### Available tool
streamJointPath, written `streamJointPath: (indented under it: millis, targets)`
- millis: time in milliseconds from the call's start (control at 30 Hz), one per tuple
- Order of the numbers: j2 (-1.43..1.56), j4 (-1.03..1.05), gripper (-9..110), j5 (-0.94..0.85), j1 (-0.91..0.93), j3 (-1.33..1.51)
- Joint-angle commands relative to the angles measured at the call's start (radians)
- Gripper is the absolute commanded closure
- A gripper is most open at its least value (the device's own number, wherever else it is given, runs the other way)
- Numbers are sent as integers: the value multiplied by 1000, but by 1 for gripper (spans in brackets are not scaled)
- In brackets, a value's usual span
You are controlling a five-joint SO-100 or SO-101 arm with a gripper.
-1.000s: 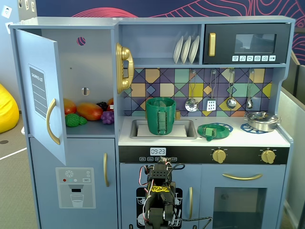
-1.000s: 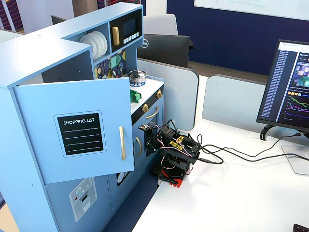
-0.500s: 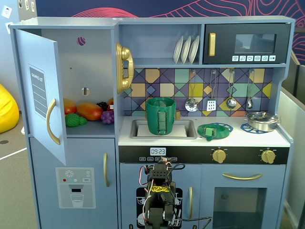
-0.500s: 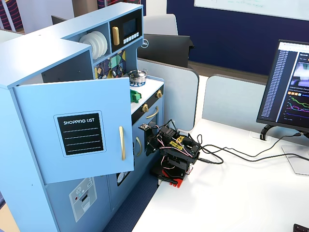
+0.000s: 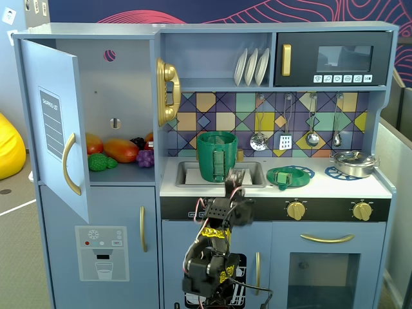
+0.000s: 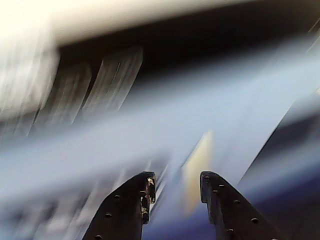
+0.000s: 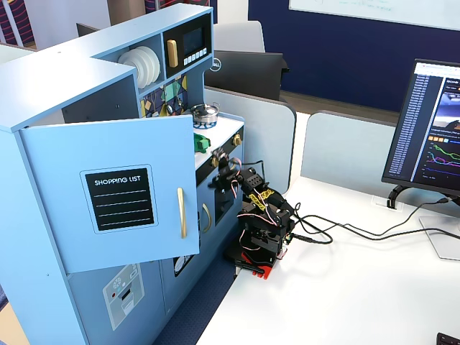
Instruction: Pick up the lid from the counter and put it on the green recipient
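The green lid (image 5: 283,176) lies flat on the counter, on a blue burner ring, right of the sink. The tall dark-green pot (image 5: 216,156) stands in the sink with its strap handle facing front. My gripper (image 5: 234,179) is raised in front of the counter edge, between the pot and the lid and lower than both. It touches neither. In the wrist view the gripper (image 6: 176,180) has its jaws apart with nothing between them, and the background is motion-blurred. In the side fixed view the gripper (image 7: 223,169) is by the stove front, and the open door hides the sink.
A shiny silver pot (image 5: 353,163) sits on the right burner. The fridge door (image 5: 56,129) stands open at left, with toy food (image 5: 120,150) inside. Utensils (image 5: 286,126) hang on the back wall. Gold stove knobs (image 5: 296,209) are just right of the arm.
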Motion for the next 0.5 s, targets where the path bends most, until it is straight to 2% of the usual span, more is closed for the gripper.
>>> streamJointPath:
  millis: [0,200,300,467]
  targets:
    - [-32,-155,91,-43,137,-114]
    - [3,-233,67,34,190,-112]
    - [25,-247,61,31,229,-89]
    - [-40,-334,58,32,295,-100]
